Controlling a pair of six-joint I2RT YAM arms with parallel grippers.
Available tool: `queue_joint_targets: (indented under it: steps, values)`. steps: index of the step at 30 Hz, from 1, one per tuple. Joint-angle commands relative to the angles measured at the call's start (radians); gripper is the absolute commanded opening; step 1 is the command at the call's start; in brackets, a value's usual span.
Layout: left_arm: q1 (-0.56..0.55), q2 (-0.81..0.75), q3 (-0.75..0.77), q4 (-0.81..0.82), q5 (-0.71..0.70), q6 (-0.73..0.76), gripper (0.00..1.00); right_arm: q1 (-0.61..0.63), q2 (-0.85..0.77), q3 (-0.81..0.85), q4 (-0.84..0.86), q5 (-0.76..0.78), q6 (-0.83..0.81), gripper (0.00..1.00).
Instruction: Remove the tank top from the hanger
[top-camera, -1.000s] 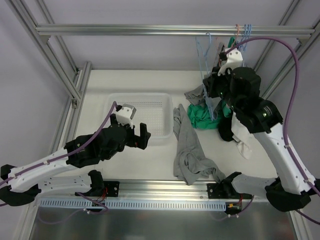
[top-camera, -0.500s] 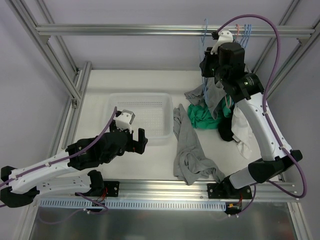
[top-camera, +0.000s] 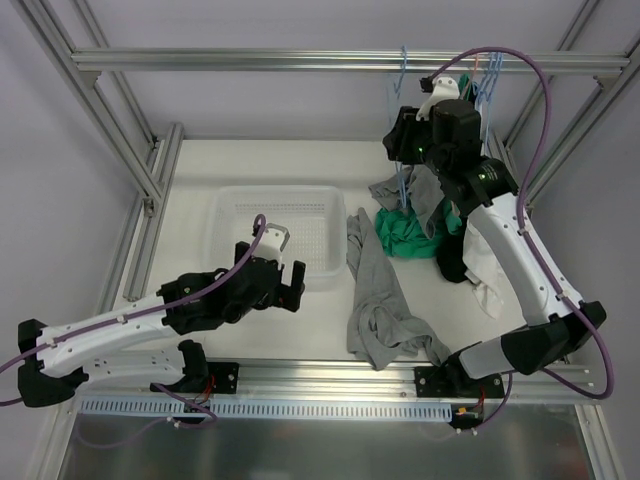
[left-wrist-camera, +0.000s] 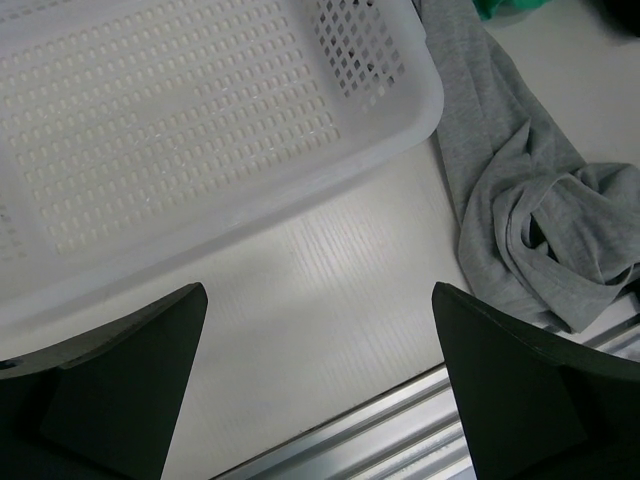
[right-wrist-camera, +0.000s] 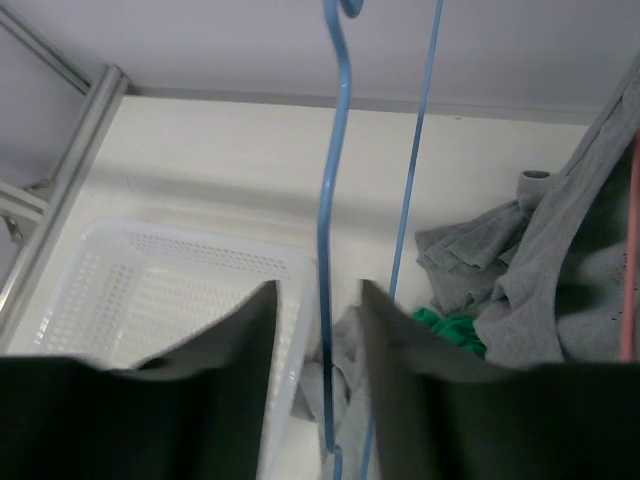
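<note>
Since the earlier frame the right arm has swung a little left beneath the aluminium top rail (top-camera: 250, 60), and the left arm has come down a little at the near side of the white perforated plastic basket (top-camera: 225, 200) (left-wrist-camera: 430, 90).

Raised high at the back right, the right gripper (top-camera: 400, 140) (right-wrist-camera: 318, 290) has its fingers a narrow gap apart. The thin blue wire hanger (top-camera: 403, 70) (right-wrist-camera: 325, 250) runs straight down through that gap, and neither finger visibly presses on it. What shows of the blue wire is bare.

The grey fabric tank top (top-camera: 428, 192) (right-wrist-camera: 560, 280) hangs just right of that gripper, rising along the right edge of the right wrist view beside a thin red wire (right-wrist-camera: 630, 250). What it hangs from cannot be seen.

Under it, on the white table (top-camera: 300, 160) (left-wrist-camera: 320, 260), a crumpled green garment (top-camera: 405, 235) lies touching its lower folds.

The left gripper (top-camera: 275, 280) (left-wrist-camera: 318, 300) hovers low over the table at the basket's near right corner, its jaws spread wide and holding nothing.

A second, crumpled grey garment (top-camera: 375, 300) (left-wrist-camera: 520, 200) lies on the table just right of the basket, one fold touching the basket's corner.
</note>
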Motion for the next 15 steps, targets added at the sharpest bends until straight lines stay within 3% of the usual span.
queue_joint_targets:
  steps: [1, 3, 4, 8, 9, 11, 15]
  values:
    - [-0.008, 0.033, 0.005, 0.076, 0.063, 0.010, 0.99, -0.001, -0.066, -0.040, -0.024, -0.034, 0.041, 0.50]
    - [-0.008, 0.055, 0.004, 0.148, 0.144, 0.033, 0.99, -0.003, -0.112, -0.072, -0.021, -0.046, 0.048, 0.75]
    - [-0.008, 0.079, 0.002, 0.177, 0.174, 0.061, 0.99, -0.001, -0.131, -0.085, -0.021, -0.052, 0.048, 0.79]
    - [-0.008, 0.165, 0.004, 0.334, 0.337, 0.138, 0.99, -0.001, -0.285, -0.163, -0.027, -0.128, 0.024, 0.84]
    - [-0.008, 0.188, 0.013, 0.355, 0.406, 0.153, 0.99, -0.001, -0.318, -0.183, -0.032, -0.137, 0.021, 0.92]
    - [-0.013, 0.274, 0.047, 0.403, 0.463, 0.191, 0.99, -0.001, -0.390, -0.243, -0.072, -0.143, -0.043, 0.99]
    - [-0.020, 0.450, 0.140, 0.418, 0.503, 0.227, 0.99, -0.003, -0.569, -0.315, -0.187, -0.066, -0.097, 1.00]
